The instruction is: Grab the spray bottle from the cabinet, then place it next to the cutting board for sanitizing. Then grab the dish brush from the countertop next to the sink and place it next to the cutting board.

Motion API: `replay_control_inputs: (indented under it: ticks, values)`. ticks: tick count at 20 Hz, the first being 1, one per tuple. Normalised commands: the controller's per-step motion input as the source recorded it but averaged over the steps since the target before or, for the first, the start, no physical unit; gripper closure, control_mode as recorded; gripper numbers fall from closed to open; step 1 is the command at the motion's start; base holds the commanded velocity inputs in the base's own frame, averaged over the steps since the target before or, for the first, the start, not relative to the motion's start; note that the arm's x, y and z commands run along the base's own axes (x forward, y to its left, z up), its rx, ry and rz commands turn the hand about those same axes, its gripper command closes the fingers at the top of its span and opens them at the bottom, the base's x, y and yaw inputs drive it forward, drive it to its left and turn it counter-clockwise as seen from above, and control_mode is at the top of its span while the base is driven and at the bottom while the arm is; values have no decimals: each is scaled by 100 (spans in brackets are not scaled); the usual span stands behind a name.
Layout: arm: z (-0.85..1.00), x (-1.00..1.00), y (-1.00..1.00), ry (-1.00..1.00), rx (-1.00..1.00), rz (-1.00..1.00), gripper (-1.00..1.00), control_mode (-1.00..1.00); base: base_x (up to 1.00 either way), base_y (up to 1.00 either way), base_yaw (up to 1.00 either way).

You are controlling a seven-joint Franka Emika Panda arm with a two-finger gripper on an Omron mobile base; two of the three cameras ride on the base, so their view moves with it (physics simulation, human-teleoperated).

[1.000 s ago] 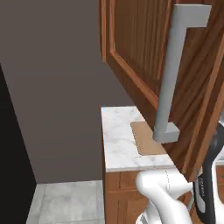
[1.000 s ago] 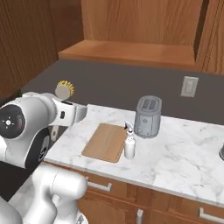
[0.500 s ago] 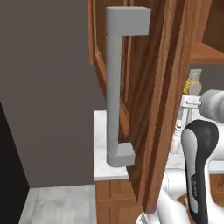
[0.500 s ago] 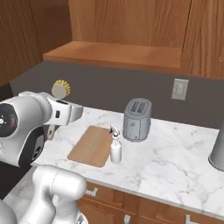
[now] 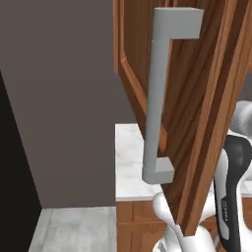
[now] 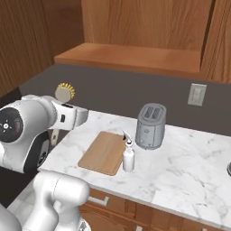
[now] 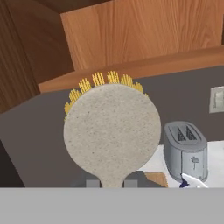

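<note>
gripper (image 7: pixel 112 183) clamped on dish brush (image 7: pixel 112 131) | views shifted since 1 s ago: base driving | spray bottle (image 6: pixel 129 155) already beside cutting board (image 6: pixel 104 152), frame centre; brush placement pending

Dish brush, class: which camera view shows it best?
The hand view: the dish brush looms close, pale disc facing the camera, yellow bristles fringing its top. The right base view shows it small, raised above the countertop.
</note>
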Motion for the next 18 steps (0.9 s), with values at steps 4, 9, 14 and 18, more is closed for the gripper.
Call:
replay_control_inputs:
  ticks: [4,9,14,18]
  values:
    - [0,0,0,0,0,0,100,100,3,-16,25]
    - [0,0,0,0,0,0,100,100,0,-16,26]
    - [0,0,0,0,0,0,100,100,0,1,10]
    - [0,0,0,0,0,0,100,100,0,3,4]
